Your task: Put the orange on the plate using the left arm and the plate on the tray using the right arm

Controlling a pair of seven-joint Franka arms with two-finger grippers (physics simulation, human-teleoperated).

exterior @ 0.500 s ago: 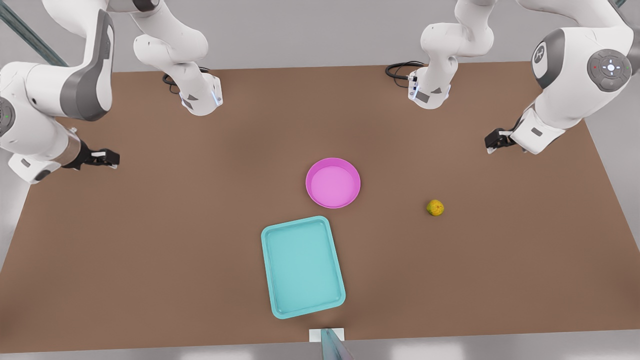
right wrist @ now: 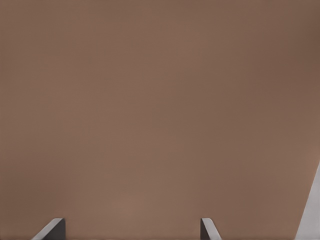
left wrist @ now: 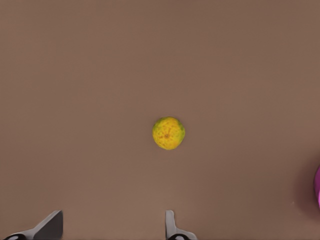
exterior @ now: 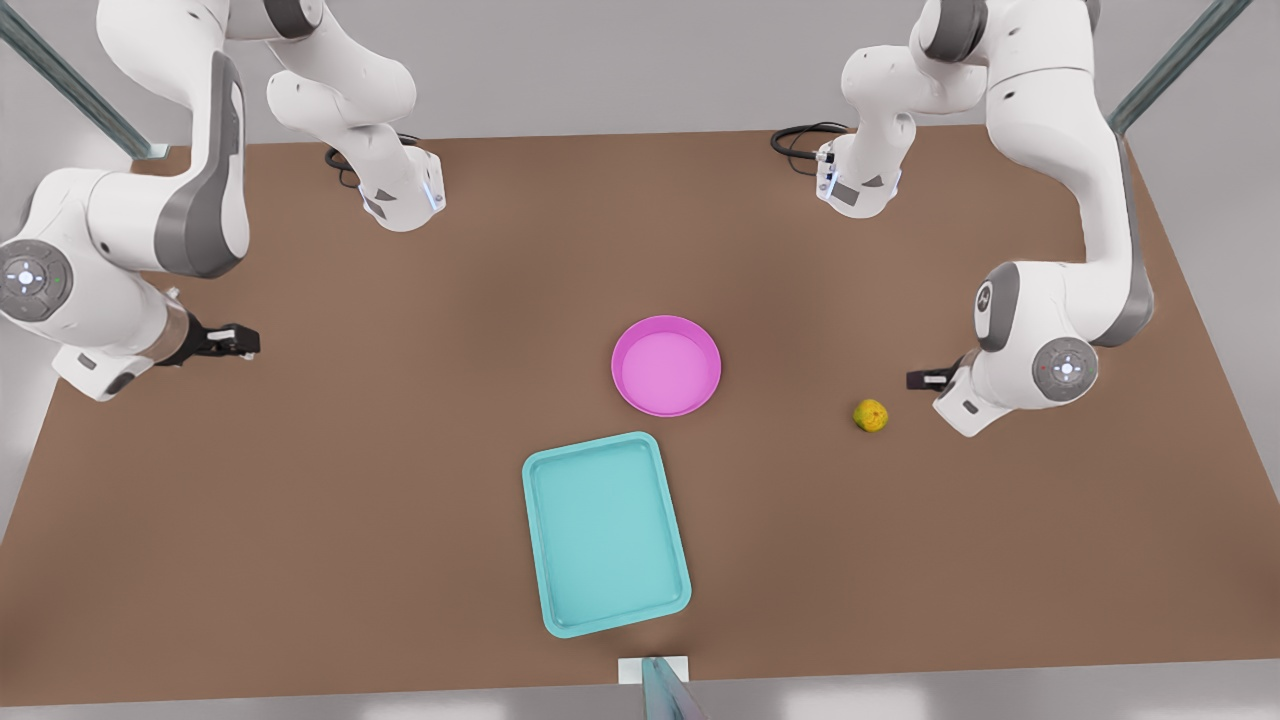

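Note:
The orange point(exterior: 871, 415) lies on the brown table toward the front view's right, and the left wrist view has it point(left wrist: 168, 133) ahead of the fingers. My left gripper point(exterior: 926, 380) point(left wrist: 110, 227) hovers open just to the orange's right in the front view, holding nothing. The pink plate point(exterior: 714, 352) sits empty at the table's middle, its rim point(left wrist: 317, 187) at the edge of the left wrist view. In front of it rests the empty teal tray point(exterior: 536, 470). My right gripper point(exterior: 240, 342) point(right wrist: 130, 229) is open over bare table at the front view's far left.
Both arm bases point(exterior: 400, 195) point(exterior: 860, 185) stand at the table's back edge, each with a black cable. A small white block with a glassy post point(exterior: 655, 672) sits at the front edge. Bare table surrounds the tray and plate.
The left arm has swung down and inward, bringing its gripper close beside the orange. The right gripper has shifted slightly toward the table's middle. Orange, plate and tray have not moved.

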